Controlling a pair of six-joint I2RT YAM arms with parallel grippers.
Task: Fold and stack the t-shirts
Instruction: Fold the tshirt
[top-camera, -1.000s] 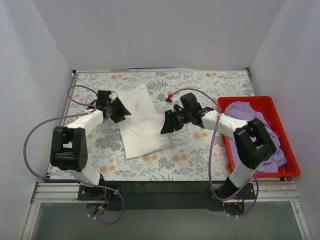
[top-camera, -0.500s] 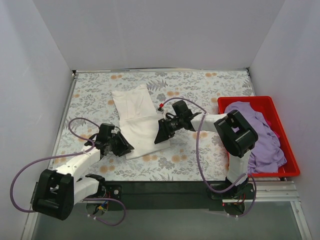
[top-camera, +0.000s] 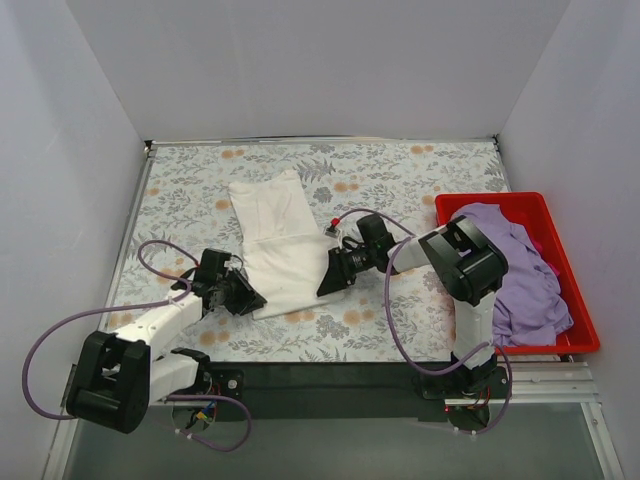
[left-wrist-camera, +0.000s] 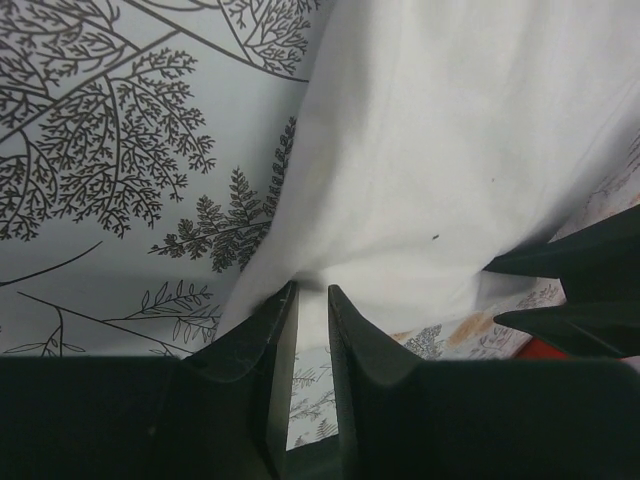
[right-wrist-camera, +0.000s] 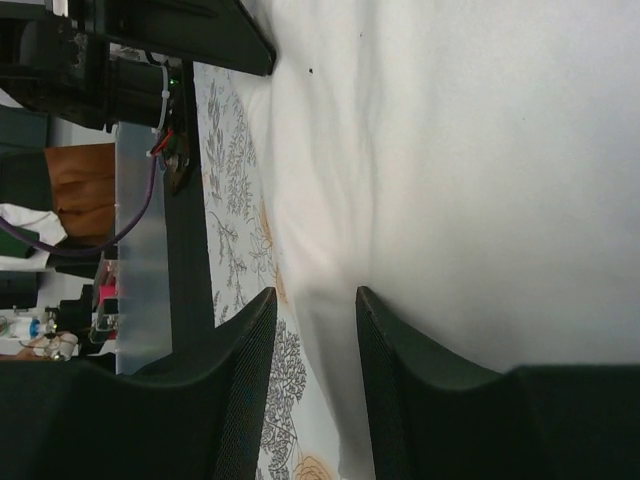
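Observation:
The white t-shirt (top-camera: 280, 240) lies folded in a long strip on the floral tablecloth (top-camera: 400, 170), its graphic hidden. My left gripper (top-camera: 248, 297) is at its near-left corner; in the left wrist view the gripper (left-wrist-camera: 312, 290) is pinched on a bunched bit of the white cloth (left-wrist-camera: 440, 150). My right gripper (top-camera: 328, 283) is at the near-right edge; in the right wrist view the gripper (right-wrist-camera: 315, 295) stands apart astride the shirt's edge (right-wrist-camera: 480, 150). The lavender t-shirt (top-camera: 510, 255) lies crumpled in the red bin (top-camera: 470, 199).
The red bin sits at the table's right side. White walls close the back and both sides. Purple cables loop from both arms over the cloth. The right gripper's dark fingers (left-wrist-camera: 580, 280) show in the left wrist view.
My left arm swung from the shirt's far-left edge to its near-left corner and closed on the cloth. My right gripper slid nearer along the right edge. The shirt barely shifted.

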